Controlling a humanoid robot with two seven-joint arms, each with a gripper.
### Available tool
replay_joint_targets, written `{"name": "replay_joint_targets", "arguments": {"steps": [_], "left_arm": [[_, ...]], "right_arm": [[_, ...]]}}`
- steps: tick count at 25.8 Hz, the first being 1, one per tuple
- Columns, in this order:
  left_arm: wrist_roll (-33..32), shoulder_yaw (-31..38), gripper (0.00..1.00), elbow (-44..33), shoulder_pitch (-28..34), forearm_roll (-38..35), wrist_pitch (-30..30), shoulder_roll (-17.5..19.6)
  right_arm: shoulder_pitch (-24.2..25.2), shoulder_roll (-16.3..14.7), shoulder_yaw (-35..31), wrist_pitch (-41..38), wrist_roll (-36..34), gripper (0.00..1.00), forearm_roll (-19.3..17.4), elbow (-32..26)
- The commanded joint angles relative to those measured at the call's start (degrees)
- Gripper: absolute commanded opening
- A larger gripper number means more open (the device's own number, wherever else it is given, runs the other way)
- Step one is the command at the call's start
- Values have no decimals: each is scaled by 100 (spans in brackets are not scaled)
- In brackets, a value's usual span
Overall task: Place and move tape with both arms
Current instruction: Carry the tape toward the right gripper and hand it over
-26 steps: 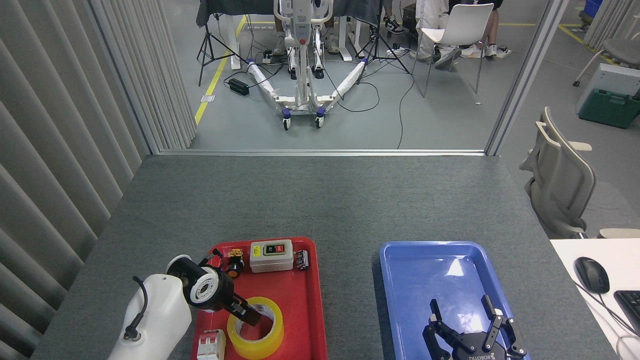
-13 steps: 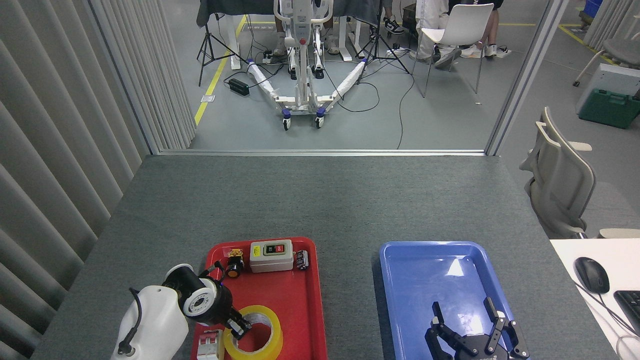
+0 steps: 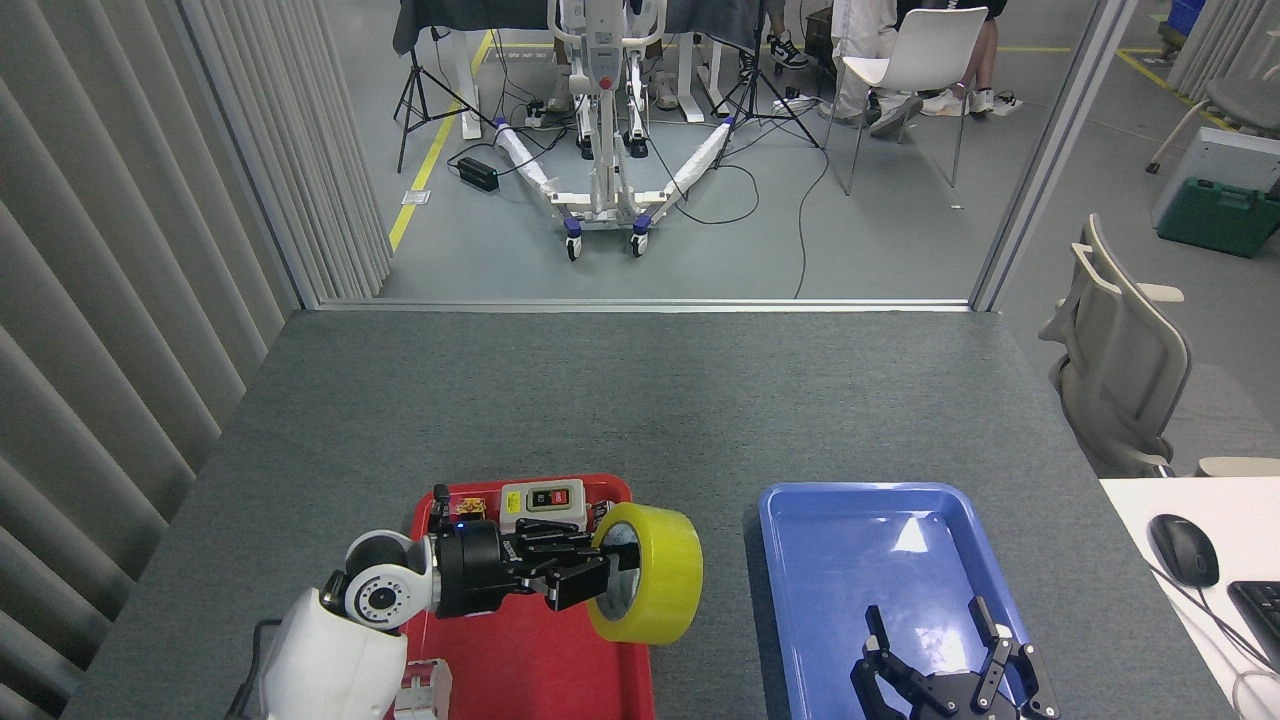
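Observation:
The yellow tape [image 3: 655,572] is lifted on its edge above the right rim of the red tray [image 3: 560,668], its white-lined core facing left. My left gripper [image 3: 600,570] is shut on the tape, with black fingers reaching into the core. The left arm's white casing comes up from the bottom left. My right gripper [image 3: 935,640] hangs open over the near part of the blue tray [image 3: 800,520], fingers spread with nothing between them.
At the back of the red tray lie a white switch box [image 3: 542,505], a small battery-like part and an orange part. A white breaker block [image 3: 425,690] sits at its near left corner. The grey table's right edge borders a white desk with a mouse [image 3: 1183,549].
The left gripper took hold of the tape lying flat in the red tray, lifted it and swung it right, turning it on edge. The right gripper has barely moved.

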Motion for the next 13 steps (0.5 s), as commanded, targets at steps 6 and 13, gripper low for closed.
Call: {"name": "replay_joint_targets", "arguments": {"steps": [6, 13], "left_arm": [[1168, -716, 0, 1244, 65, 1185, -5, -154], [1414, -989, 0, 1402, 65, 1106, -5, -409]], "right_arm": [[249, -149, -554, -3302, -1364, 100, 9, -119], [197, -193, -571, -4577, -1936, 100, 685, 13]]}}
